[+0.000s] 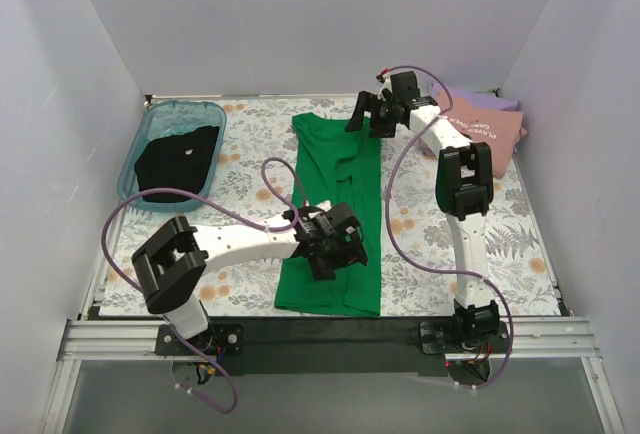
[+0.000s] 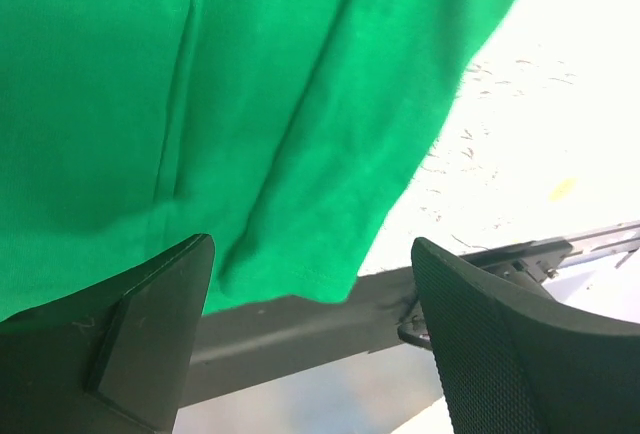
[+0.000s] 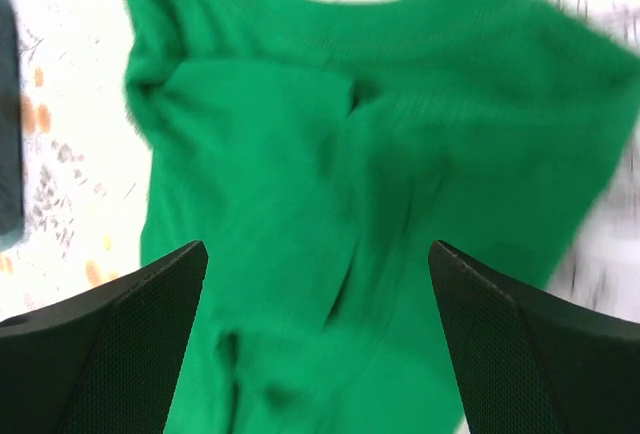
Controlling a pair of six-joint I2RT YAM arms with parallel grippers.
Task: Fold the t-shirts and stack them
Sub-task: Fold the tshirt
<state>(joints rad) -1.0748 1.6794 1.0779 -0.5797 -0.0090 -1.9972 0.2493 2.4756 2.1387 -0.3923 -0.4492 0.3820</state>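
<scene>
A plain bright green cloth t-shirt (image 1: 335, 184) lies as a long narrow strip at centre frame. The left gripper (image 2: 310, 344) hangs over its lower hem and the right gripper (image 3: 318, 339) over its collar end (both with fingers spread, holding nothing). A black t-shirt (image 1: 178, 159) sits in the translucent teal plastic bin (image 1: 132, 159), upper left.

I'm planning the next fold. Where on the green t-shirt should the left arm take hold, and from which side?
Probably the near hem of the green t-shirt, from above. It lies as a long strip running away from the arms, and its hem corner sits by the table's near edge, between the left gripper's open jaws.
</scene>
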